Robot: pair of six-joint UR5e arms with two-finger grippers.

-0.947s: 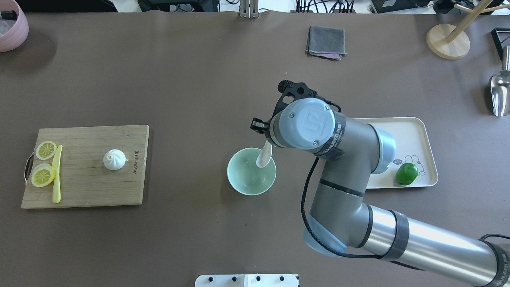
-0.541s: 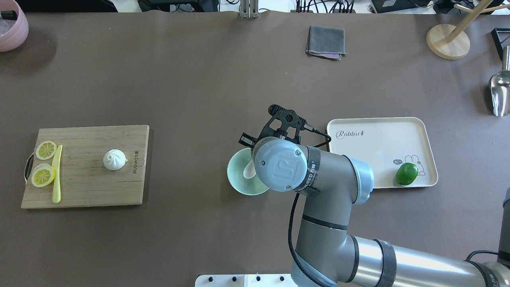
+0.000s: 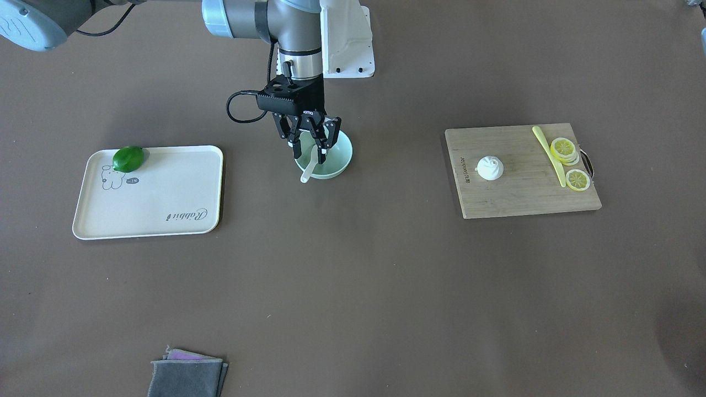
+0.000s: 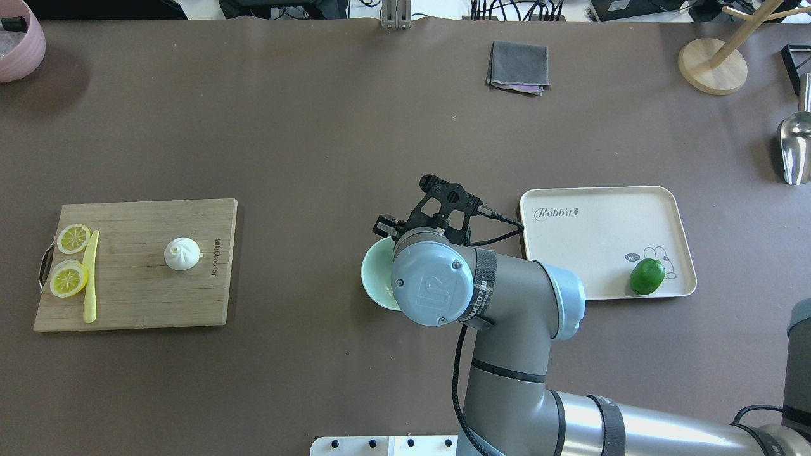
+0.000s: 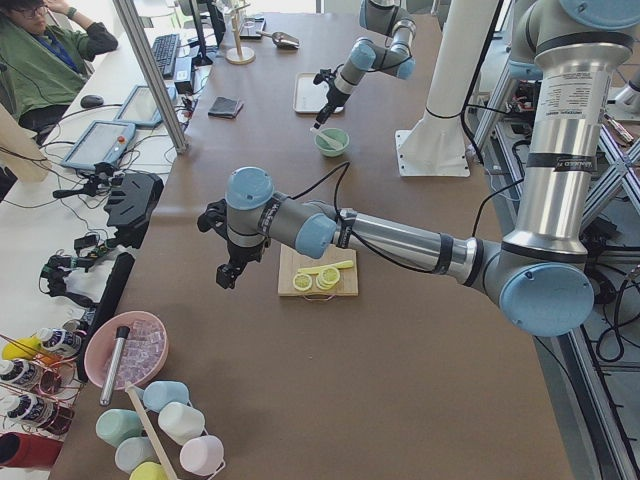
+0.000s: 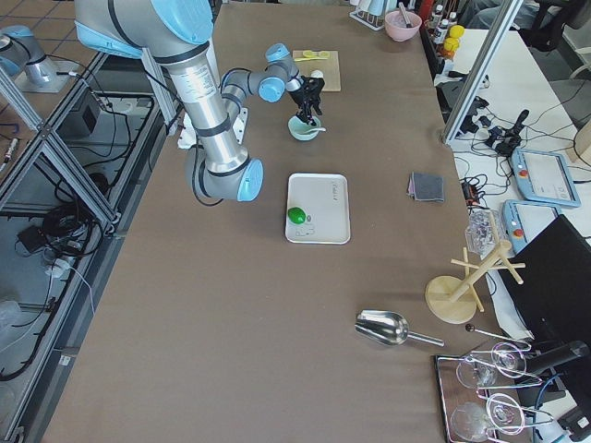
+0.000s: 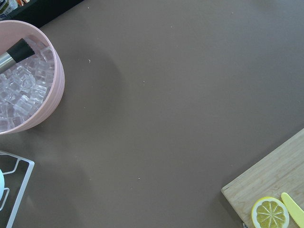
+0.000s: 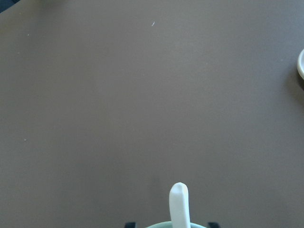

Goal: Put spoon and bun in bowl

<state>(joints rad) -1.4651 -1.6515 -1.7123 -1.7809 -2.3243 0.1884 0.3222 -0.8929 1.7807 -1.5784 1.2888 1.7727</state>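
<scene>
The mint-green bowl (image 3: pixel 341 160) stands mid-table; only its left edge (image 4: pixel 372 276) shows in the overhead view, under my right wrist. The white spoon (image 3: pixel 309 169) lies in it with its handle over the rim, and the handle (image 8: pixel 179 203) also shows in the right wrist view. My right gripper (image 3: pixel 311 149) hangs just above the bowl, open and empty, a finger on either side of the spoon. The white bun (image 4: pixel 182 253) sits on the wooden cutting board (image 4: pixel 133 297) at the left. My left gripper (image 5: pixel 228 272) shows only in the exterior left view, above the table beyond the board; it looks empty, but I cannot tell whether it is open.
Lemon slices (image 4: pixel 71 258) and a yellow knife (image 4: pixel 90 278) lie on the board's left end. A cream tray (image 4: pixel 595 234) with a lime (image 4: pixel 647 276) is right of the bowl. A grey cloth (image 4: pixel 518 66), pink ice bowl (image 7: pixel 23 85), wooden stand (image 4: pixel 712 65) and metal scoop (image 4: pixel 795 149) line the far edge.
My right arm has shifted slightly over the bowl and let go of the spoon in it. Its wrist now hides the spoon in the overhead view.
</scene>
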